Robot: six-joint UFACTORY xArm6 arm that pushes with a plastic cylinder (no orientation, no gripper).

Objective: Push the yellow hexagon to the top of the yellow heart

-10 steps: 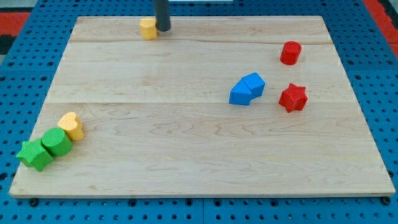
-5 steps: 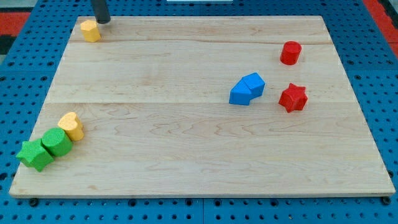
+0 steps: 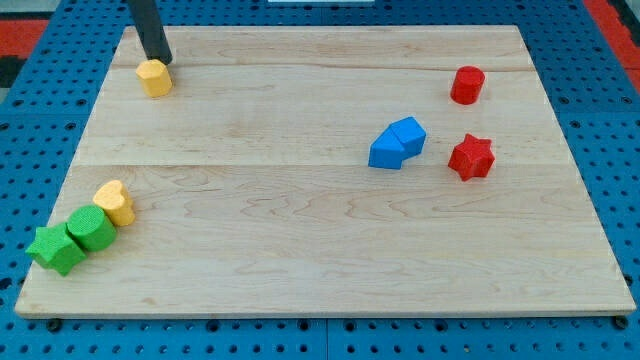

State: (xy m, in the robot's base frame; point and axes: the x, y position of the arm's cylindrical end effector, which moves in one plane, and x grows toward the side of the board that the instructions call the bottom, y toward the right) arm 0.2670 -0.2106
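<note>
Basically, my tip point(image 3: 160, 58) — a bare rod, nothing to open or hold — sat touching the yellow hexagon point(image 3: 154, 77) from the view's top, near the surface's point(image 3: 320, 250) top-left corner, with the yellow heart point(image 3: 115, 201) well below — so the push ran downward.

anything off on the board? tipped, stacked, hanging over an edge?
Nothing stands out. All blocks sit flat on the board. My tip is just above the yellow hexagon; the yellow heart sits far below, touching the green blocks.
</note>
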